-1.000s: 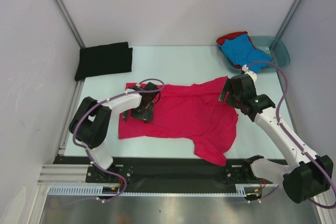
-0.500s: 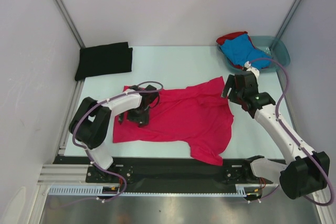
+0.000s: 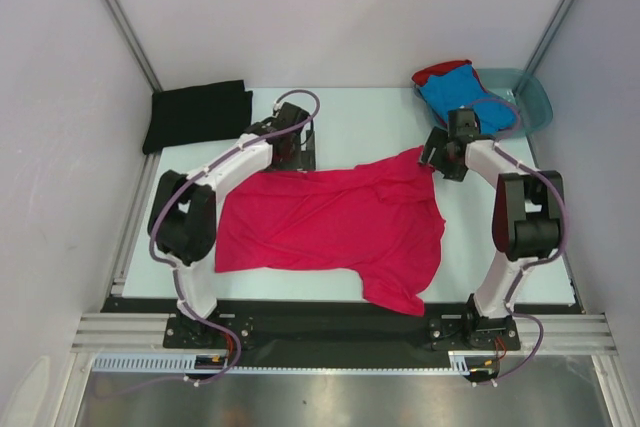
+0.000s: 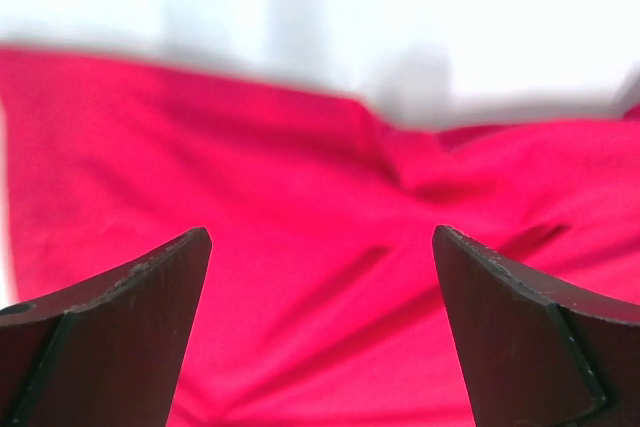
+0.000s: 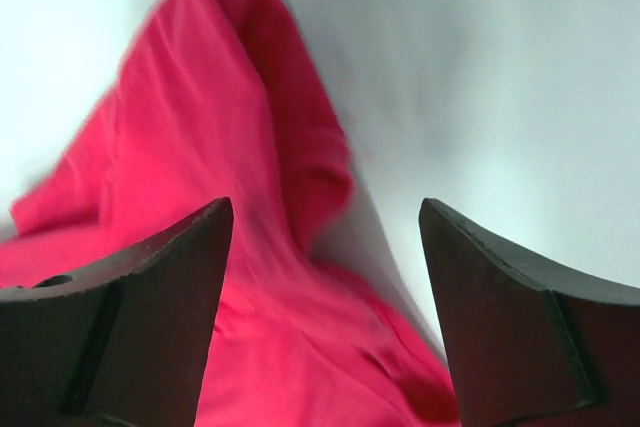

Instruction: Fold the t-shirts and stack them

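Note:
The magenta-pink t-shirt [image 3: 335, 222] lies spread on the table's middle, one sleeve hanging toward the front edge. It fills the left wrist view [image 4: 300, 247] and shows in the right wrist view [image 5: 250, 277]. My left gripper [image 3: 292, 152] is open and empty at the shirt's far left edge. My right gripper [image 3: 440, 159] is open and empty at the shirt's far right corner. A folded black t-shirt [image 3: 197, 114] lies at the far left. A blue t-shirt [image 3: 462, 97] and a red t-shirt [image 3: 440, 71] lie in and over the teal basin [image 3: 530, 97].
White walls with metal posts enclose the table [image 3: 360, 117] on three sides. A black rail [image 3: 330, 322] runs along the near edge by the arm bases. The basin stands in the far right corner.
Both grippers have moved away toward the far side. The shirt's left part slid nearer and now lies flat, wider on the table.

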You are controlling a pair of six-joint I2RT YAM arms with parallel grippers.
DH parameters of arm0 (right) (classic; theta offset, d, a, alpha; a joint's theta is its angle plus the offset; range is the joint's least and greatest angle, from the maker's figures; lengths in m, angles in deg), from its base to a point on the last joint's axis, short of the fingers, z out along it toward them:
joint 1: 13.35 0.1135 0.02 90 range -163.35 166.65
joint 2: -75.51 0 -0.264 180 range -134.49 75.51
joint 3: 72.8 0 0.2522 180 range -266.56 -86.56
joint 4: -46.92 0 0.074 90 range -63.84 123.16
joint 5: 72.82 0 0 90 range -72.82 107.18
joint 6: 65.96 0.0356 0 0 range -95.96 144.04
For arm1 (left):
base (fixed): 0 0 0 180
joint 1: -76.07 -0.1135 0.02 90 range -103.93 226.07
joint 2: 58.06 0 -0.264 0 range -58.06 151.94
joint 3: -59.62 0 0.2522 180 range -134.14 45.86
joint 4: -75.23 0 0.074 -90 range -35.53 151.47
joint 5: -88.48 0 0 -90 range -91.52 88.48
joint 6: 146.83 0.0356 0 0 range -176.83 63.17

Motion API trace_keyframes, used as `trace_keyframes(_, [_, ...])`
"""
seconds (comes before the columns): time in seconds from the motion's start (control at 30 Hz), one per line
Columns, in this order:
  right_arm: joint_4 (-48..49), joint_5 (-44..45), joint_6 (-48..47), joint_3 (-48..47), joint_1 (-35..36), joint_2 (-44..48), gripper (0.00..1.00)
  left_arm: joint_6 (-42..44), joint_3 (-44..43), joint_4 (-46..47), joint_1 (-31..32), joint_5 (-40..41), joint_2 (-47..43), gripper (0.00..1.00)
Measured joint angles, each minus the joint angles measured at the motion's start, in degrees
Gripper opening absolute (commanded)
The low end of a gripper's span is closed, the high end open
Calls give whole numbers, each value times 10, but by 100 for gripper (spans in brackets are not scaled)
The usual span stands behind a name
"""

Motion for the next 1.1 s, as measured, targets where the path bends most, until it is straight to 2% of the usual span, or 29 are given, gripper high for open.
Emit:
trace_keyframes(0.2, [21,-37,-5,-86,-1,-88,82,22,-43,37,-26,-95,99,100])
trace_keyframes(0.53, [5,-46,-32,-209,-8,-188,81,33,-57,67,-44,-199,116,100])
trace_keyframes(0.7, [-14,-52,-41,-230,-9,-206,77,33,-58,72,-53,-221,118,100])
trace_keyframes(0.9, [-31,-57,-56,-238,-5,-212,67,33,-58,71,-54,-229,119,100])
trace_keyframes(1.03, [-39,-56,-71,-238,2,-212,65,36,-58,71,-54,-234,119,100])
trace_keyframes(1.1, [-43,-51,-80,-239,7,-212,68,37,-58,71,-54,-234,119,100])
